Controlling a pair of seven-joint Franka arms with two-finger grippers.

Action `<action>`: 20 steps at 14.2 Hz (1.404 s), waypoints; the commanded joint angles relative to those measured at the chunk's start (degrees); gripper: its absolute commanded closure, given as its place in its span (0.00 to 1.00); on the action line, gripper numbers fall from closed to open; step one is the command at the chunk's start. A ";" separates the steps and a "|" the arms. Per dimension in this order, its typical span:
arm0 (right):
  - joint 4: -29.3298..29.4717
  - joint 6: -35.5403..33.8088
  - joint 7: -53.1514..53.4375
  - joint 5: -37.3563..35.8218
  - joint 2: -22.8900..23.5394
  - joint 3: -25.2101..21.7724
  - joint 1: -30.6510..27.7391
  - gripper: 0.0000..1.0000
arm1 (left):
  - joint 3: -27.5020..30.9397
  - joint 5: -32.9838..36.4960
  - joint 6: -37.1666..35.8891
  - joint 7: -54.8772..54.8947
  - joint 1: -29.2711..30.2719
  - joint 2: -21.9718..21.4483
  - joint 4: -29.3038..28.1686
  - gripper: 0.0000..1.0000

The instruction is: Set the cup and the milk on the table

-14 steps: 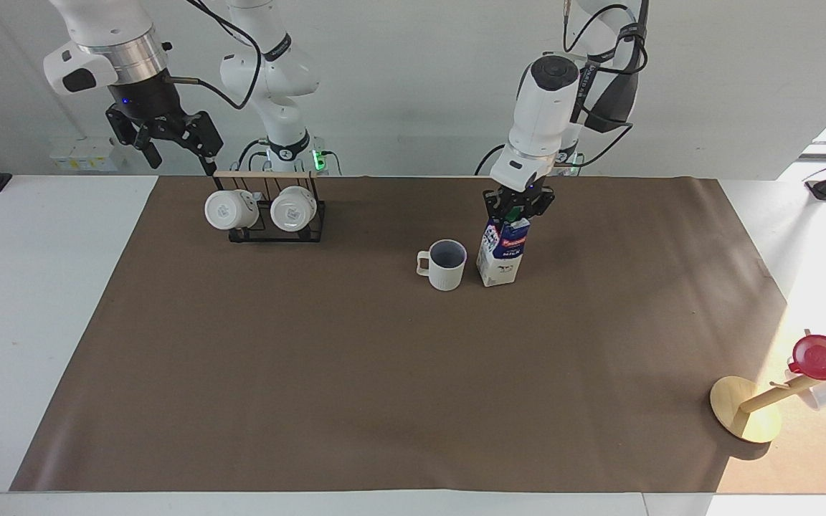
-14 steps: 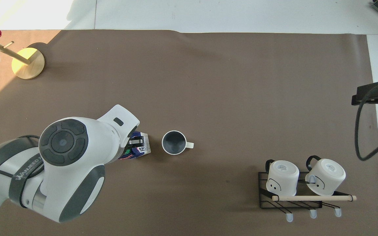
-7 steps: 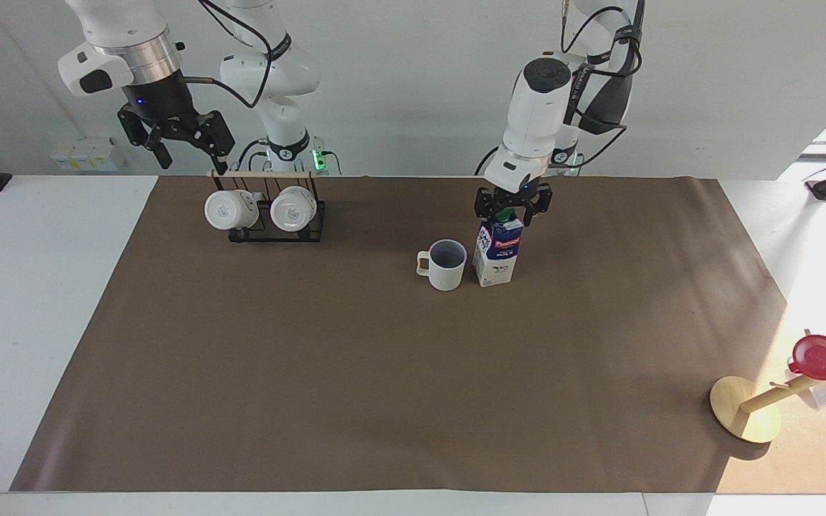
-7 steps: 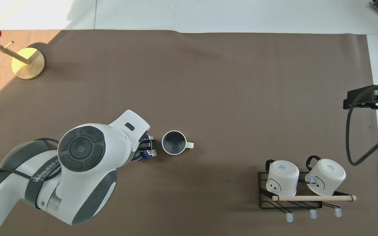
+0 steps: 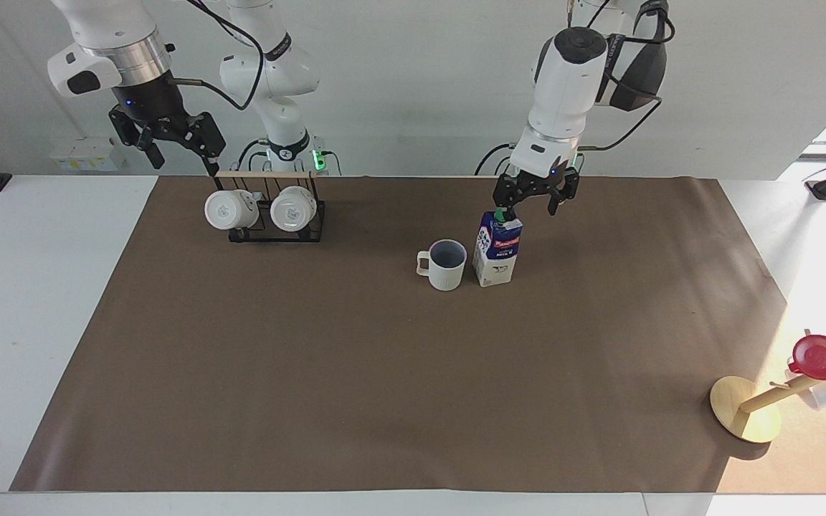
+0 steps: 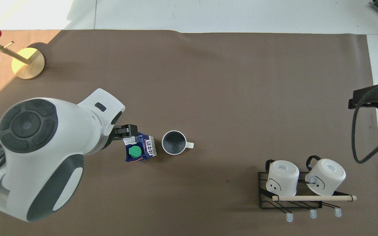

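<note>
overhead view bares the milk's (image 6: 140, 149) green cap, hidden before; the facing view shows the left gripper (image 5: 535, 195) lifted off the carton (image 5: 497, 248), fingers spread, now empty. milk stands upright on the table's (image 5: 54, 301) brown mat (image 5: 384, 373) just beside the cup (image 5: 444, 264). right gripper (image 5: 169, 140) waits spread above the mug rack (image 5: 269, 211), barely shifted.

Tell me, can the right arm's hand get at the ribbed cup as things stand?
Probably yes. The right hand is raised by the mug rack; bare mat lies between there and the cup, whose handle faces that end. The left hand, open, is over the milk beside it.
</note>
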 commanded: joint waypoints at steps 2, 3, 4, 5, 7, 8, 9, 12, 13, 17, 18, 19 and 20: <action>-1.22 -0.34 -1.06 0.77 -1.13 -0.40 0.09 0.00 | -0.19 0.99 -8.78 12.70 7.64 -0.17 8.18 0.00; -1.22 -0.34 -1.06 0.77 -1.13 -0.40 0.09 0.00 | -0.10 0.99 -10.62 16.04 9.84 -0.18 10.28 0.00; -1.22 -0.34 -1.06 0.77 -1.13 -0.40 0.09 0.00 | -0.02 0.99 -12.47 18.94 11.60 0.00 12.22 0.00; -1.22 -0.34 -1.06 0.77 -1.13 -0.40 0.09 0.00 | -0.10 0.90 -14.40 22.02 13.09 0.17 14.15 0.00; -1.22 -0.34 -1.06 0.77 -1.13 -0.40 0.09 0.00 | -0.02 0.99 -17.13 26.34 15.30 0.09 16.09 0.00; -1.22 -0.34 -1.06 0.77 -1.13 -0.40 0.09 0.00 | -0.02 0.99 -18.62 27.75 15.92 0.00 17.06 0.00; -1.22 -0.34 -1.06 0.77 -1.13 -0.40 0.09 0.00 | -0.02 0.99 -20.03 28.28 16.18 -0.09 17.94 0.00; -1.22 -0.34 -1.06 0.77 -1.13 -0.40 0.09 0.00 | 0.16 0.38 -23.38 28.29 16.19 -0.44 19.27 0.00; -1.22 -0.25 -1.06 0.77 -1.13 -0.40 0.09 0.00 | 0.25 0.03 -24.17 28.29 16.19 -0.53 19.35 0.00; -1.22 -0.34 -1.06 0.77 -1.13 -0.40 0.09 0.00 | 0.34 -0.06 -24.70 28.11 16.19 -0.88 19.27 0.00; -1.22 -0.34 -1.06 0.77 -1.13 -0.40 0.09 0.00 | 0.34 0.02 -24.70 27.85 16.19 -0.88 19.27 0.00; -1.22 -0.34 -1.06 0.77 -1.13 -0.40 0.09 0.00 | 0.34 0.02 -24.70 27.68 16.27 -0.97 19.18 0.00; -1.22 -0.34 -1.06 0.77 -1.13 -0.40 0.09 0.00 | 0.42 0.02 -24.79 27.50 16.36 -0.97 19.18 0.00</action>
